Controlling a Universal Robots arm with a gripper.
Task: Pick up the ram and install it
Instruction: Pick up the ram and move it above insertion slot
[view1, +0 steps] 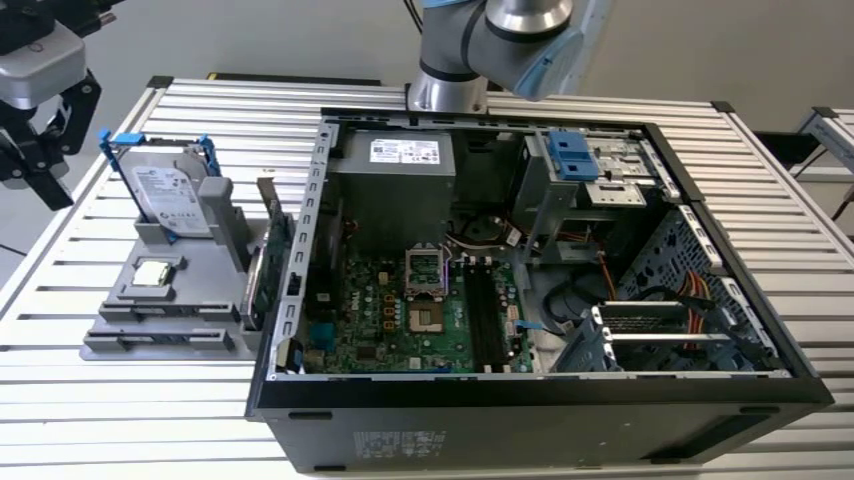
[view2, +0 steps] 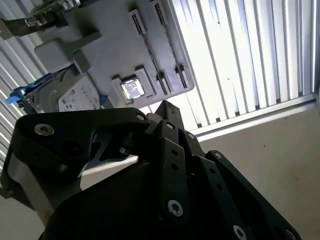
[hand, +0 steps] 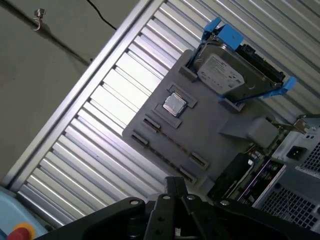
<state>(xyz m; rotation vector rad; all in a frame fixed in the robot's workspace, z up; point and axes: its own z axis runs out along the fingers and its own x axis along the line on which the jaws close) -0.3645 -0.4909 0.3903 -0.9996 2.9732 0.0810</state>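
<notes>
The ram is in view; thin sticks stand edge-on in the grey holder (view1: 160, 300), in its two narrow slots (hand: 150, 125). In the exterior view my black gripper (view1: 56, 195) hangs at the far left, above the slatted table and outside the holder, apart from everything. Both wrist views show it from behind, with my gripper (hand: 175, 182) tapering shut to a point and nothing in it, and likewise my gripper (view2: 165, 106). The motherboard's long black slots (view1: 483, 320) lie inside the open computer case (view1: 534, 390).
The holder carries a silver hard drive (view1: 171, 200) in a blue-tabbed frame and a small square chip (view1: 154, 270). A large green card (view1: 274, 265) with a metal bracket stands between holder and case. The slatted table's edge (hand: 75, 85) runs to the left of the holder.
</notes>
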